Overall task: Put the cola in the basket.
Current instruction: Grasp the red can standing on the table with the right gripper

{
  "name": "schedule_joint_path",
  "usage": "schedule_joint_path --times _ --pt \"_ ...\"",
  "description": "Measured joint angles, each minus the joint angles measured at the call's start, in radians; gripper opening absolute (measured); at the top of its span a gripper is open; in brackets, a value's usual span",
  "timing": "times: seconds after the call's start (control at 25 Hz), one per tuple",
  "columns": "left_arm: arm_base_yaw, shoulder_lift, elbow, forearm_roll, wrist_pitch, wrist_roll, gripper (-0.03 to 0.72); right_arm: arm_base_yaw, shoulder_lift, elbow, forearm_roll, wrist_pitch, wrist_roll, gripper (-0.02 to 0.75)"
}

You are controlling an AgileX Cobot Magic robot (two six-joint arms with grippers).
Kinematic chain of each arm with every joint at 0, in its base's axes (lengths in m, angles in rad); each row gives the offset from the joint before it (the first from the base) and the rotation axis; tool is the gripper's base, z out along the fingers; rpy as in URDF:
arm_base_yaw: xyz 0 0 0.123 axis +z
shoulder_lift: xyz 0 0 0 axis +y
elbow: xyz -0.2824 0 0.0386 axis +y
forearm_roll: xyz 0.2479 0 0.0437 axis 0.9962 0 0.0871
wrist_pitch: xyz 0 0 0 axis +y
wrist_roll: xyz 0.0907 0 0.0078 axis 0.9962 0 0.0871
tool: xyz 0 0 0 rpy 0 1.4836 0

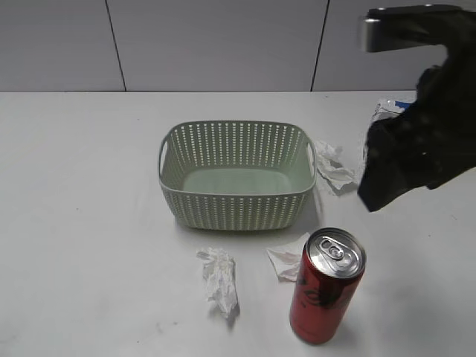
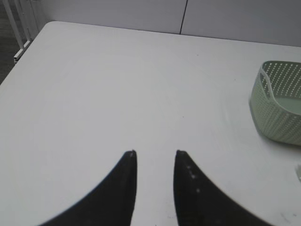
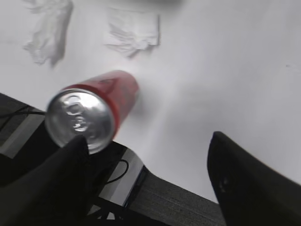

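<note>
The cola (image 1: 326, 286) is a tall slim red can with a silver pull-tab top, upright near the table's front edge, right of centre. In the right wrist view the cola (image 3: 94, 106) stands just beyond my right gripper's left finger. The pale green basket (image 1: 235, 204) stands empty at the table's middle, behind the can; its left end shows in the left wrist view (image 2: 277, 110). My right gripper (image 3: 148, 141) is open and empty, hanging above the table; in the exterior view it (image 1: 416, 160) is up at the right. My left gripper (image 2: 155, 153) is open and empty over bare table, left of the basket.
Crumpled white tissues lie in front of the basket (image 1: 220, 279), beside the can (image 1: 286, 258) and right of the basket (image 1: 333, 167). A white-and-blue packet (image 1: 388, 108) lies behind the right arm. The table's front edge (image 3: 178, 181) runs under my right gripper.
</note>
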Motion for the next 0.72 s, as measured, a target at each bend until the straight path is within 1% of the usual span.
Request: schedule_joint_path --times 0.08,0.16,0.28,0.44,0.6,0.72 --pt "0.0 0.0 0.0 0.0 0.0 0.0 0.217 0.091 0.018 -0.008 0.0 -0.005 0.055 0.591" --pt "0.0 0.0 0.0 0.0 0.0 0.0 0.217 0.156 0.038 -0.009 0.0 -0.015 0.091 0.591" --pt "0.0 0.0 0.0 0.0 0.0 0.0 0.217 0.216 0.072 -0.009 0.004 -0.049 0.163 0.614" --pt "0.0 0.0 0.0 0.0 0.0 0.0 0.217 0.229 0.118 -0.01 -0.009 -0.057 0.248 0.641" --pt "0.0 0.0 0.0 0.0 0.0 0.0 0.217 0.229 0.169 -0.01 -0.012 -0.057 0.346 0.645" --pt "0.0 0.0 0.0 0.0 0.0 0.0 0.217 0.229 0.201 -0.007 -0.004 -0.055 0.378 0.646"
